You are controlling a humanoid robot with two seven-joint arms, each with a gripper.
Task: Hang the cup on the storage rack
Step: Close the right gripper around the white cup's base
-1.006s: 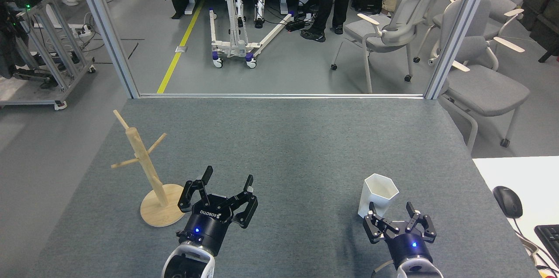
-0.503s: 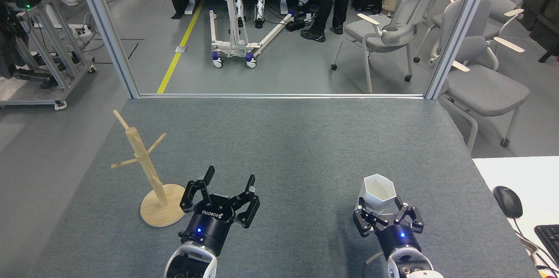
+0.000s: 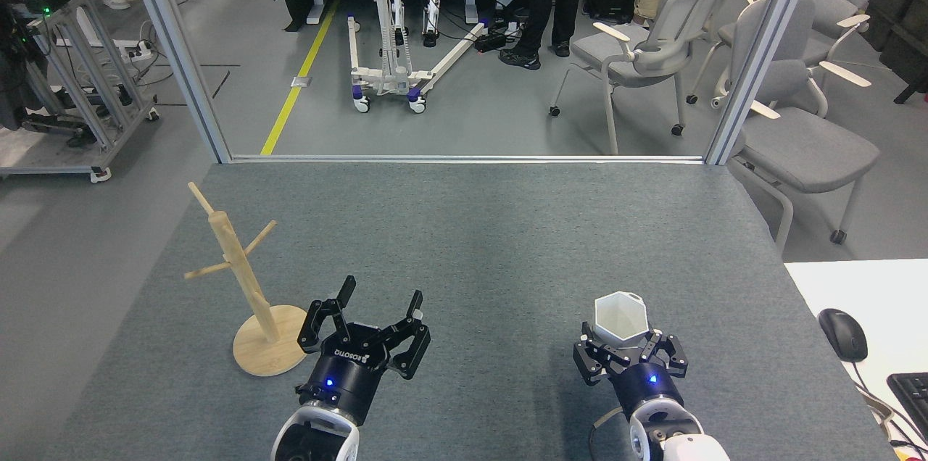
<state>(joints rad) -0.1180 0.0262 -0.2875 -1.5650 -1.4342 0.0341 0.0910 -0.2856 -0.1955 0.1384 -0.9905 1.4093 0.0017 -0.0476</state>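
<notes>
The cup (image 3: 620,315) is seen on the grey table (image 3: 493,229), well to the right of the rack (image 3: 243,280). It is white, with a hexagonal rim, and its open mouth is turned upward. The right gripper (image 3: 628,352) is closed around the lower part of the cup, with a black finger (image 3: 591,359) pressed against each side of its body, so that only the rim and upper walls are shown above the fingers. Whether the cup's base touches the table cannot be told, as it is hidden by the gripper.

The rack is stood upright near the table's left edge. It is made of pale wood, with a round disc base, one post leaning slightly in this view, and short pegs angled out to either side.

The left gripper (image 3: 377,312) is held just to the right of the rack's base, apart from it. Its jaws are spread wide and nothing is held between them. A blue light is lit on the wrist of each arm.

Further right of the rack than the cup, beyond the table's right edge, a black mouse (image 3: 842,334) is laid on a white desk (image 3: 870,287). Beyond the table's far edge, grey chairs (image 3: 783,84) are stood on the floor.
</notes>
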